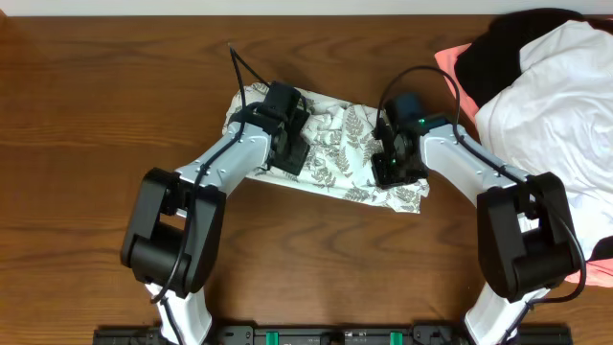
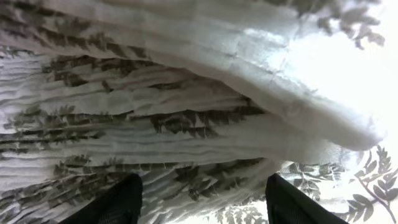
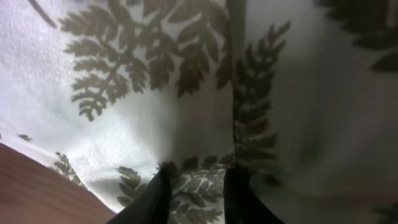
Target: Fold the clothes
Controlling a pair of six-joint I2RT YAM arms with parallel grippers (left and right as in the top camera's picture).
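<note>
The clothes [image 1: 340, 144], a white garment printed with grey-green fern leaves, lie bunched at the middle of the table. My left gripper [image 1: 290, 153] rests on the garment's left part. In the left wrist view the left gripper [image 2: 202, 190] is open, its black fingers [image 2: 121, 202] wide apart over rippled folds of the clothes [image 2: 186, 93]. My right gripper [image 1: 395, 168] is down on the garment's right part. Its jaws [image 3: 199, 177] stand narrowly open, tips pressed into the clothes [image 3: 155, 74], with printed cloth showing in the gap.
A heap of other garments fills the back right corner: a plain white one [image 1: 560, 105], a black one [image 1: 508, 48] and a coral-pink one [image 1: 452, 62]. Bare wooden table [image 1: 96, 115] surrounds the fern cloth. Wood also shows beside the cloth's edge [image 3: 31, 186].
</note>
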